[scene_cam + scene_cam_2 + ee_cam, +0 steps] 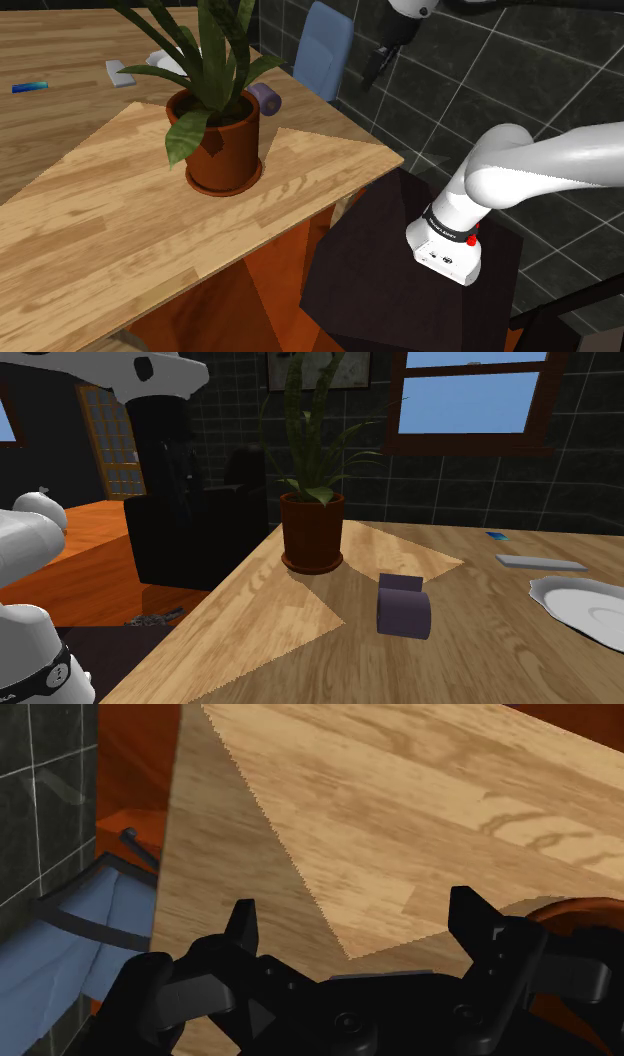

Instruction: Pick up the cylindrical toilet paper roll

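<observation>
The toilet paper roll (264, 97) is a short purple-grey cylinder lying on its side on the wooden table (100, 230), just behind the potted plant (213, 140). In the second exterior view the roll (403, 608) lies to the right of the pot (312, 530) and nearer the camera. My black gripper (374, 76) hangs in the air beyond the table's edge, next to a blue chair, well away from the roll. In the wrist view the gripper (356, 916) is open, its fingers (243, 920) wide apart over bare table wood with nothing between them.
A white plate (588, 608), a flat grey slab (540, 563) and a small blue item (495, 536) lie farther along the table. A blue chair (323, 48) stands at the table's edge. My dark stand (390, 250) sits beside the table corner. Dark tiled walls surround.
</observation>
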